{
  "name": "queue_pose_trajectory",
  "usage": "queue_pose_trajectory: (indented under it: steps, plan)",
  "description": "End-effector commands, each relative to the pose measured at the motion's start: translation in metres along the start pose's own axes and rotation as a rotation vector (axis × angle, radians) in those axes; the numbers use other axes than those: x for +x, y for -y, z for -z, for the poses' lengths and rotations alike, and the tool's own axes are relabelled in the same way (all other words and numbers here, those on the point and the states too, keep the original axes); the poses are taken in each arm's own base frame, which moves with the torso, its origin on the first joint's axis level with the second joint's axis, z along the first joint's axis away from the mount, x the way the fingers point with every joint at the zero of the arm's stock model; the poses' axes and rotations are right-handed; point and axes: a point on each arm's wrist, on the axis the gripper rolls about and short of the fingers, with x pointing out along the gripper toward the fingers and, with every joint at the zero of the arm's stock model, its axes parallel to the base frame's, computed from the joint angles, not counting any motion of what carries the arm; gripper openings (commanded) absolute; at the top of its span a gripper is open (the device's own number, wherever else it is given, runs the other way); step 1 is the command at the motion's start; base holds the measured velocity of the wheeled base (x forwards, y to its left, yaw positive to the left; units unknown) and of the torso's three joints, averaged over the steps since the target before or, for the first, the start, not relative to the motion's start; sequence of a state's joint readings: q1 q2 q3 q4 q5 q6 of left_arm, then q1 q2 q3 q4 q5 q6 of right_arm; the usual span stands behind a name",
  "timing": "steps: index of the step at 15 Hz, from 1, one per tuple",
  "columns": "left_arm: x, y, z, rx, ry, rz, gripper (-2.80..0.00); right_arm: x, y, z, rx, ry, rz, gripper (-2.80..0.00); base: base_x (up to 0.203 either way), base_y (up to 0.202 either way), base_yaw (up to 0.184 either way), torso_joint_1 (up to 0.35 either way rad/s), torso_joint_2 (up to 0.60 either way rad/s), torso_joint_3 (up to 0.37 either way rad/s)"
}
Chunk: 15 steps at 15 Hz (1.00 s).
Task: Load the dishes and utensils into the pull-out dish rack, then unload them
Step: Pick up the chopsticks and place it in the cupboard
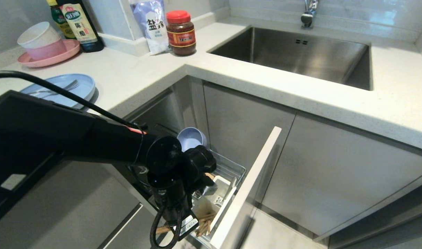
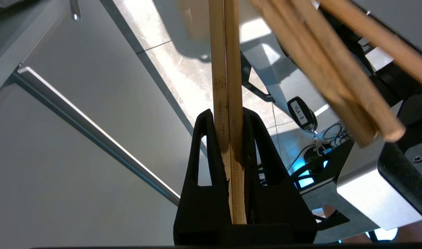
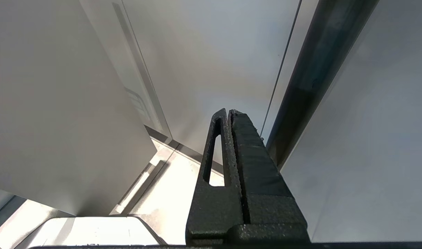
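Your left gripper is clamped on the chopsticks over the pull-out dish rack.

From the rack, the small blue bowl sits at its back end, and other wooden sticks lie at its front end beside the white cabinet front. The blue plate with the fork on it rests on the counter up and to the left of the rack. Your right gripper hangs parked, fingers pressed together, facing grey cabinet panels.
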<state>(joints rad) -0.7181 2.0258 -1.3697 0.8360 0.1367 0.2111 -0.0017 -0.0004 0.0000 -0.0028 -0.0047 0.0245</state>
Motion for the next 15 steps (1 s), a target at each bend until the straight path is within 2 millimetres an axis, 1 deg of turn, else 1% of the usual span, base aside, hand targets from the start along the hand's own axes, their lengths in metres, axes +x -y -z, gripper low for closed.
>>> queue_pose_trajectory:
  steps: [1,7,10,15]
  plan:
    - [0.005,-0.001,-0.003,0.001,-0.013,0.001,-2.8,0.0,0.0,0.0,0.0,0.003,0.0,-2.8,0.0,0.0,0.0,0.0,0.0,0.0]
    - [0.013,-0.002,-0.013,-0.014,-0.02,0.003,-2.8,0.0,0.0,0.0,0.0,0.002,0.0,-2.8,0.0,0.0,0.0,0.0,0.0,0.0]
    - [0.018,-0.001,-0.015,-0.012,-0.032,0.005,-2.8,0.0,0.0,0.0,0.0,0.003,0.0,-2.8,0.0,0.0,0.0,0.0,0.0,0.0]
    - [0.02,-0.001,-0.017,-0.011,-0.037,0.006,-2.8,0.0,0.0,0.0,0.0,0.003,0.0,-2.8,0.0,0.0,0.0,0.0,0.0,0.0]
